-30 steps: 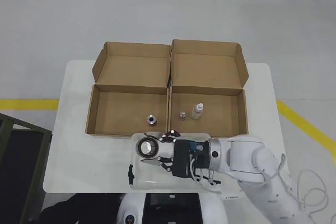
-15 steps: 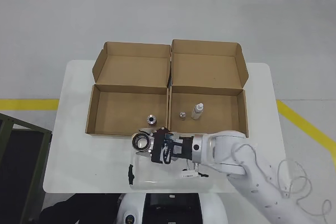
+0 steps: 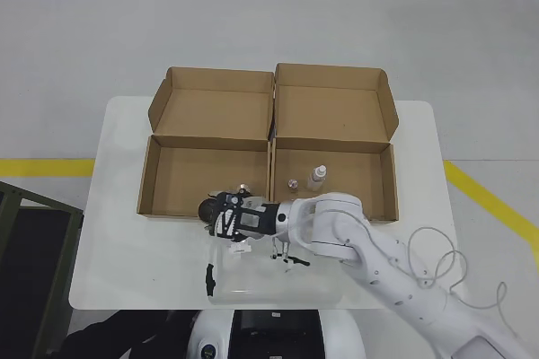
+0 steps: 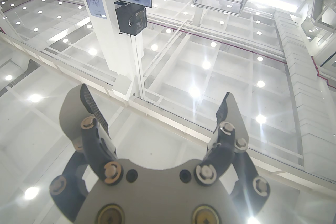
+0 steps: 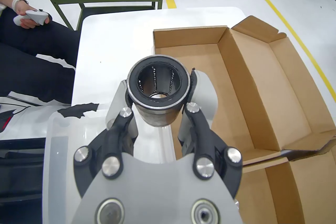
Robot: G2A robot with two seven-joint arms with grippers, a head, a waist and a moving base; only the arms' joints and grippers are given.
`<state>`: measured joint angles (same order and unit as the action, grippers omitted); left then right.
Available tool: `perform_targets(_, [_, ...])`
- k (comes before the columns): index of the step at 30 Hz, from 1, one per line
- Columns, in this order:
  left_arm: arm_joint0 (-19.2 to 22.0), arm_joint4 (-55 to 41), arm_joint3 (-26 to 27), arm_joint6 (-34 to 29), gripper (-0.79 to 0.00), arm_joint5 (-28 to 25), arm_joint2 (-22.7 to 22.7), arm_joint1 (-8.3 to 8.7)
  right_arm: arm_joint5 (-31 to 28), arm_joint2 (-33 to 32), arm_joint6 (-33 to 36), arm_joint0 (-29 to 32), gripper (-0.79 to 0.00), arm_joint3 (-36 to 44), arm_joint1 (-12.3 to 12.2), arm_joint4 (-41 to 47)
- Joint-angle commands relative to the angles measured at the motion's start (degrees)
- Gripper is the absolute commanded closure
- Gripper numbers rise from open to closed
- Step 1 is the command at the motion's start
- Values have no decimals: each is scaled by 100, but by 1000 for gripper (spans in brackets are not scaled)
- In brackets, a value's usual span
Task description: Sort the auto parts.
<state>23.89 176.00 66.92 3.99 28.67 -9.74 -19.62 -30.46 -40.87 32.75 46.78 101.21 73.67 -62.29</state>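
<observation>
The right gripper (image 5: 159, 100) clenches its jaws on a black cylindrical bearing (image 5: 157, 78) by the front wall of the left cardboard box (image 3: 189, 179), while the left gripper (image 4: 155, 99) has its jaws spread.

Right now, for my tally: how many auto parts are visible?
4: a bearing in the right gripper; a metal piece in the left box; a metal stud and white bottle in the right box. The arm may hide more.
</observation>
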Motion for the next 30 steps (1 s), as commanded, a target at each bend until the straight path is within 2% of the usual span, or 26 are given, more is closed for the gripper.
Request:
perform_targets(1, [0,0,0,0,-785,0,0,0,82,123,8,-182,0,-152,73,34])
perform_targets(12, [0,0,0,0,-785,0,0,0,607,792,162,-1106,0,-1264,570,241])
perform_targets(23, [0,0,0,0,-785,0,0,0,985,1276,256,-1605,0,-2383,1037,172])
perform_targets(30, [0,0,0,0,-785,0,0,0,1021,1389,252,-1831,0,-3029,1293,258])
